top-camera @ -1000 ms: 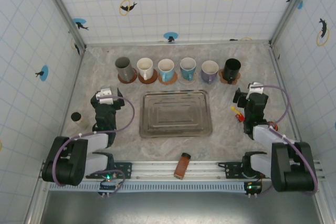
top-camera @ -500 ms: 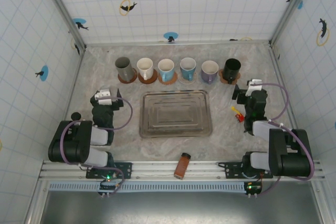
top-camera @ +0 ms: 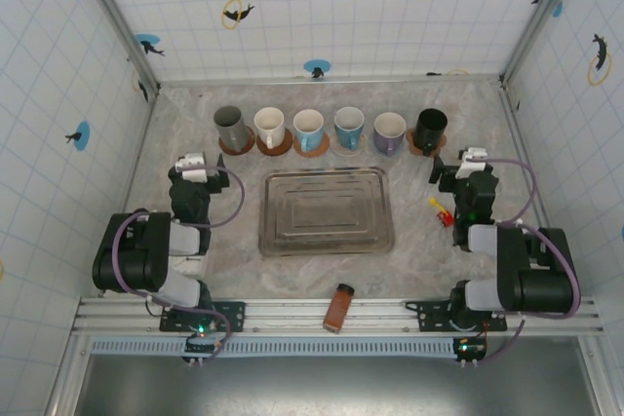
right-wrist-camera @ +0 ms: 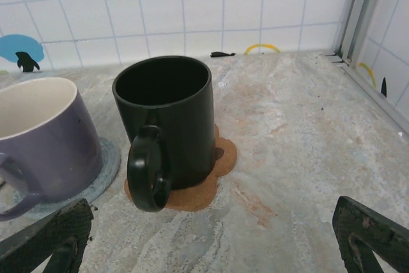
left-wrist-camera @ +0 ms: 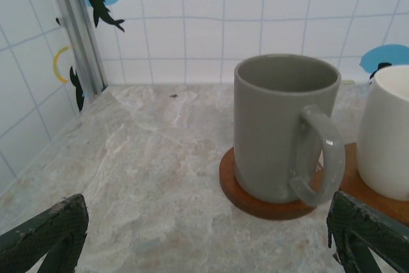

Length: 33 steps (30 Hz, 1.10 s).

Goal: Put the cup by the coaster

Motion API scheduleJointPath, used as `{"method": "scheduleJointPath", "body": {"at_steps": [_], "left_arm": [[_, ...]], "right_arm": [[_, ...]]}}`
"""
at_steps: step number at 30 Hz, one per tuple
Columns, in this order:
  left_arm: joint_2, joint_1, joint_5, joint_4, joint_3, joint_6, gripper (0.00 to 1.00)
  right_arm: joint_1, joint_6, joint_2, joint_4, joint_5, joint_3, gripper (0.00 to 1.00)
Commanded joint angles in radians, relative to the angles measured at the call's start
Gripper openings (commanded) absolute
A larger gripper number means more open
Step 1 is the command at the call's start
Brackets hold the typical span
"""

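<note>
Marbled tabletop [top-camera: 468,114]; tiled walls [top-camera: 322,17]; left hand [left-wrist-camera: 206,238], right hand [right-wrist-camera: 211,241] spread wide, empty

Marbled table [top-camera: 421,236] — tray [top-camera: 327,211], coasters [left-wrist-camera: 254,207]

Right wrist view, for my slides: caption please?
Black mug on its cork coaster beside a purple mug, framed by the open right end effector.

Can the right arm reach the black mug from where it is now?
Probably yes. The right pincer is open and faces the black mug directly, with only table between them. The purple mug stands apart, to one side.
</note>
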Motion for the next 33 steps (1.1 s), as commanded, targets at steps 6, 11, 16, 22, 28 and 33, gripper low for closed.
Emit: {"method": "scheduleJointPath", "body": {"at_steps": [6,11,16,22,28,33], "left_arm": [[0.004,0.008,0.008,-0.051,0.019,-0.015,0.98],[0.001,0.007,0.007,-0.052,0.018,-0.015,0.98],[0.001,0.007,0.007,-0.052,0.019,-0.016,0.98],[0.001,0.007,0.008,-0.052,0.019,-0.016,0.98],[0.002,0.007,0.008,-0.052,0.019,-0.016,0.97],[0.002,0.006,0.007,-0.053,0.019,-0.015,0.98]], "right_arm": [[0.004,0.022,0.083,0.049,0.054,0.049,0.99],[0.047,0.04,0.083,0.034,0.252,0.055,0.99],[0.049,0.039,0.082,0.029,0.255,0.056,0.99],[0.048,0.042,0.08,0.026,0.253,0.056,0.99],[0.047,0.043,0.082,0.026,0.253,0.058,0.99],[0.045,0.043,0.082,0.025,0.249,0.059,0.99]]}}
